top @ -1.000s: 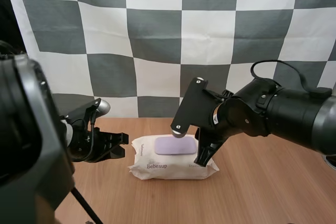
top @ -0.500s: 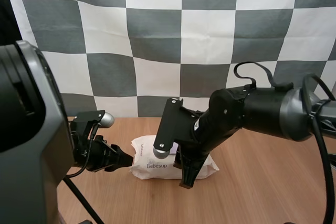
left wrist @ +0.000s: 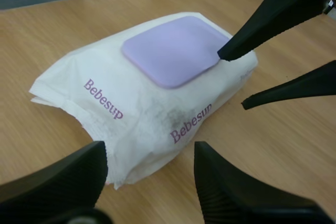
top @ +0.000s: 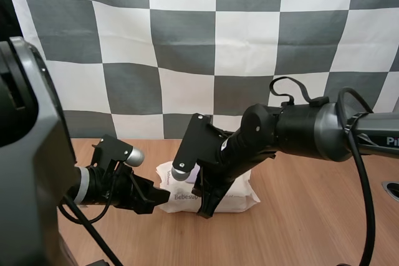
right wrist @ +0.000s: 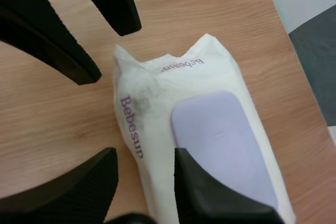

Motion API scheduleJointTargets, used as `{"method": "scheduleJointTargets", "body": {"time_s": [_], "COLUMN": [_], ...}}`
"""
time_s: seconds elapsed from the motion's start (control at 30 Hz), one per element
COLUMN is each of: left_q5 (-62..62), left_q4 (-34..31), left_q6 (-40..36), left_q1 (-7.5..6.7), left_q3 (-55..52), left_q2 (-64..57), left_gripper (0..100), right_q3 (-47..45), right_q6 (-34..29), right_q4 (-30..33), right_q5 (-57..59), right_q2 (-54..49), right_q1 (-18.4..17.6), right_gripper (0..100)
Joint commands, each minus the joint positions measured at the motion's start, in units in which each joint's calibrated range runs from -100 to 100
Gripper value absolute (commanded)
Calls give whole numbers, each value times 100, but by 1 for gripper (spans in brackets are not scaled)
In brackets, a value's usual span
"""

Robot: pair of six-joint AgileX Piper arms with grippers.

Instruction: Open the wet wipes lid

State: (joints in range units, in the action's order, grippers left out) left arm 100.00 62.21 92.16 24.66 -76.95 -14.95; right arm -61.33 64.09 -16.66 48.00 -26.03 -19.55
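Observation:
A white wet wipes pack (left wrist: 137,103) printed "Bebesup" lies flat on the wooden table, its lilac lid (left wrist: 176,50) closed. My left gripper (left wrist: 149,163) is open, its fingers standing apart at the pack's near end without pinching it. In the high view it (top: 154,199) sits just left of the pack (top: 240,192). My right gripper (right wrist: 144,163) is open too, one finger over the lid (right wrist: 223,140) and the other beside the pack (right wrist: 152,103) on the table. From the left wrist, one right fingertip (left wrist: 224,53) touches the lid's edge.
The wooden table (top: 312,228) has free room to the right of the pack and in front of it. My right arm (top: 293,132) reaches over the pack from the right and covers most of its top in the high view.
My left gripper has opened from shut and slid right, up to the pack's end. My right arm has swung left and down over the pack, hiding the lid in the high view.

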Motion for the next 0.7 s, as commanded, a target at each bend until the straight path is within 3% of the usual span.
{"method": "scheduleJointTargets", "body": {"time_s": [0.0, 0.1, 0.27, 0.5, 0.67], "left_q5": [0, 0, -1173, -2447, -2582], "left_q4": [15, 181, 512, 611, 640], "left_q6": [123, 123, 123, 123, 123], "left_q1": [-188, -470, -929, -988, -988], "left_q3": [-6, -6, 11, 64, 156], "left_q2": [63, 166, 362, 362, 362], "left_gripper": [83, 83, 83, 83, 82], "right_q3": [-1, -1, -1, -1, -1], "right_q6": [-37, -37, -47, -392, -907], "right_q4": [248, 318, 508, 1072, 1666], "right_q5": [-58, -204, -485, -702, -834], "right_q2": [0, 50, 426, 616, 616], "right_q1": [-5, -5, 16, 16, 16], "right_gripper": [60, 60, 60, 60, 60]}}
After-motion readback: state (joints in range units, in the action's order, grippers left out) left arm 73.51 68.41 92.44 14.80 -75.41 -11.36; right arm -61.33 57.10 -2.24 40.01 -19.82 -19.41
